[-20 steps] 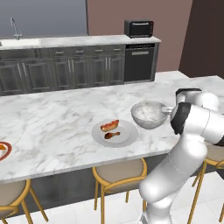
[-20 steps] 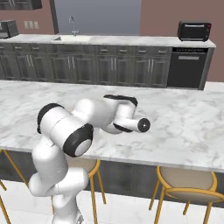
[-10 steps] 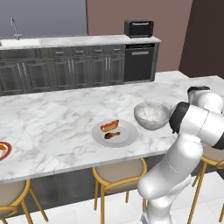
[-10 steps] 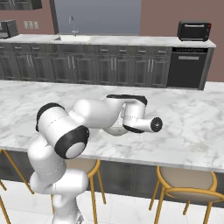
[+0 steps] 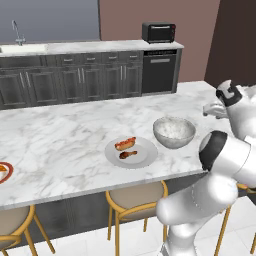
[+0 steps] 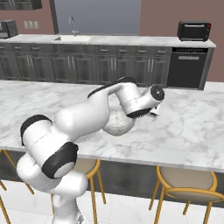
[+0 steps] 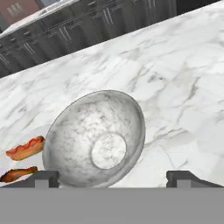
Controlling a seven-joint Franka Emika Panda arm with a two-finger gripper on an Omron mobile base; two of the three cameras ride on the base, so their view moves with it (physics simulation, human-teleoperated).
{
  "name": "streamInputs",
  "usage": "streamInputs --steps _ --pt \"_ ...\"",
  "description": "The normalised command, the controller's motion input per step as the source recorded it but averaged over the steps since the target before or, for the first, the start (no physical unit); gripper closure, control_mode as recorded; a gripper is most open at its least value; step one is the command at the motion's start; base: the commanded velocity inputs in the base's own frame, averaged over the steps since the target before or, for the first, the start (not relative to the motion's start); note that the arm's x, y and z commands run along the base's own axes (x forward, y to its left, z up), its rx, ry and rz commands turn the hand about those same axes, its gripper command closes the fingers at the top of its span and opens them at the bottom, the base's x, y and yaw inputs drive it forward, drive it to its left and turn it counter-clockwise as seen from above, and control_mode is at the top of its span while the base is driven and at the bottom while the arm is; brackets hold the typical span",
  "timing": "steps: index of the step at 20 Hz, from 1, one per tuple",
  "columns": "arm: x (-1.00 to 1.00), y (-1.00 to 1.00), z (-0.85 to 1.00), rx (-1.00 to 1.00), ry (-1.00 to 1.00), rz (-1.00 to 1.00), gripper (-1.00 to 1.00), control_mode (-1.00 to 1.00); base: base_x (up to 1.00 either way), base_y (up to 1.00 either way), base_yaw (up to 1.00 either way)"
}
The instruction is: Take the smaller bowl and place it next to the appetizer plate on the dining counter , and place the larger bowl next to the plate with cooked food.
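- gripper [image 7: 112, 177] is wide open, nothing in it, fingertips [image 7: 46, 176] sitting far apart w/ the larger bowl [image 7: 95, 138] right in front
- larger bowl upright on the dining counter [image 5: 60, 132], just beside the plate with cooked food [image 5: 131, 152], not touching afaict
- appetizer plate [image 5: 4, 172] way off at the counter's left edge
- toaster oven [image 5: 158, 32] on back worktop, no readable text or brands anywhere

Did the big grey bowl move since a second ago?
No. The larger bowl sits in the same spot right of the plate with cooked food. The gripper let go and drew back from it.
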Motion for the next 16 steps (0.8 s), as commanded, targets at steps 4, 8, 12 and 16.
streamInputs --steps 4,8,12,16 --pt "-1.00 0.71 0.07 -0.32 0.25 0.03 -1.00 -1.00 0.00 0.00 0.00" --pt "-1.00 0.97 0.04 -0.28 0.07 0.01 -1.00 -1.00 0.00 0.00 0.00" --pt "-0.94 0.84 0.40 -0.06 0.01 -0.05 -1.00 -1.00 0.00 0.00 0.00" --pt "-0.99 0.57 0.65 0.02 -0.05 -0.14 -1.00 -1.00 0.00 0.00 0.00"
